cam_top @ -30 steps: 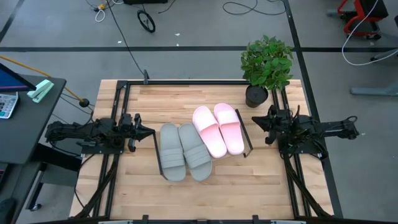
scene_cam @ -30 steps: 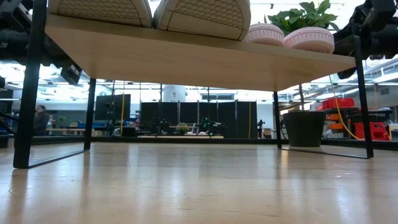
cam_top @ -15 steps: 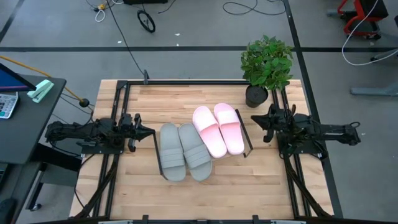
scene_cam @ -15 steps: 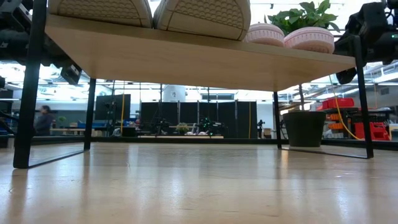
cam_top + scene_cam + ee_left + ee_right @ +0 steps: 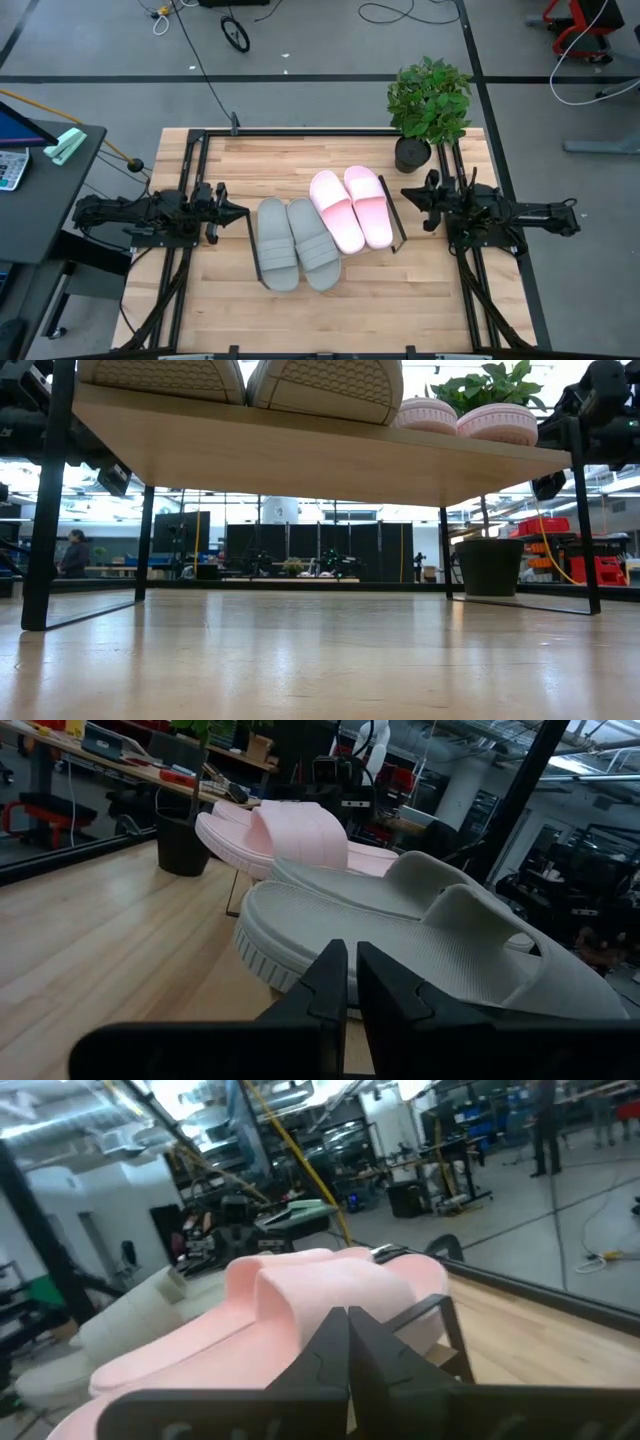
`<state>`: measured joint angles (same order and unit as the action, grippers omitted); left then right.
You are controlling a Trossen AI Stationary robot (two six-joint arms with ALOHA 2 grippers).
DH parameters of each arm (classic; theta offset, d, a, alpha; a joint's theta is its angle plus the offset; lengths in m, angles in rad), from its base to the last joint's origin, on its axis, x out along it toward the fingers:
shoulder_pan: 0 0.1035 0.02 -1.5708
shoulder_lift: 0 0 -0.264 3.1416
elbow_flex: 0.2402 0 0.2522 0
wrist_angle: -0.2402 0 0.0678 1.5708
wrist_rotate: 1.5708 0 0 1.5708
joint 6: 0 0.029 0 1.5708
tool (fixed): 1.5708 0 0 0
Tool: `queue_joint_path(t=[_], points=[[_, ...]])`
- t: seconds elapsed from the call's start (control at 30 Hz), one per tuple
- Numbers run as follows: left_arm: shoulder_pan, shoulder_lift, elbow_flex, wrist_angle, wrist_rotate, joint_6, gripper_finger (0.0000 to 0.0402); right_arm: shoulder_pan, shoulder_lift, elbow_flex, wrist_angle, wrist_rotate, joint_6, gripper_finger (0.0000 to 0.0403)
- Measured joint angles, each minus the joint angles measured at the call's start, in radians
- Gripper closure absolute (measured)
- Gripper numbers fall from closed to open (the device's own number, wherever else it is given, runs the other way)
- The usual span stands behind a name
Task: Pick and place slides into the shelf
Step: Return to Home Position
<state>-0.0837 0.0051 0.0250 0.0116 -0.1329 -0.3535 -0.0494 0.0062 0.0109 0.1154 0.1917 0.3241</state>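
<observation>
All four slides lay on the shelf [image 5: 300,455], which stood mid-table [image 5: 330,310]. The grey pair [image 5: 297,243] sat side by side on its left, nearer part. The pink pair [image 5: 350,207] sat side by side on its right, farther part, and the inner grey and inner pink sandals were touching or very nearly so.

The left gripper [image 5: 228,212] hovered just left of the shelf's left end frame, its fingers closed to a thin slit with nothing between them. The right gripper [image 5: 412,194] hung just right of the right end frame, near the potted plant [image 5: 428,100], fingers pressed together and likewise empty. The placing looked finished.

The slides appeared to be moulded foam: light, soft and matte, with thick ribbed sole edges and a wide arched strap. If one needed another touch, the strap's arch was probably the best hold (it stood clear of the sole and offered two faces for the fingers), with the sole rim at the outer side as a second choice. A hard squeeze would likely only dent the foam, not harm it.

Being so light, a sandal would probably skid on the smooth board and push its neighbour. The grey soles showed past the board's near edge in the low view, so a shove nearward risked tipping one off.
</observation>
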Motion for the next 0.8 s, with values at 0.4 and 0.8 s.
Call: queue_joint_path(t=[0.4, 0.8], points=[[0.0, 0.0, 0.0, 0.0, 0.0, 0.0, 0.038, 0.0, -0.001, 0.0, -0.067, -0.082, -0.038, 0.0403], [0.0, 0.0, 0.0, 0.0, 0.0, 0.0, 0.037, 0.0, -0.001, 0.001, -0.096, -0.193, -0.145, 0.0403]])
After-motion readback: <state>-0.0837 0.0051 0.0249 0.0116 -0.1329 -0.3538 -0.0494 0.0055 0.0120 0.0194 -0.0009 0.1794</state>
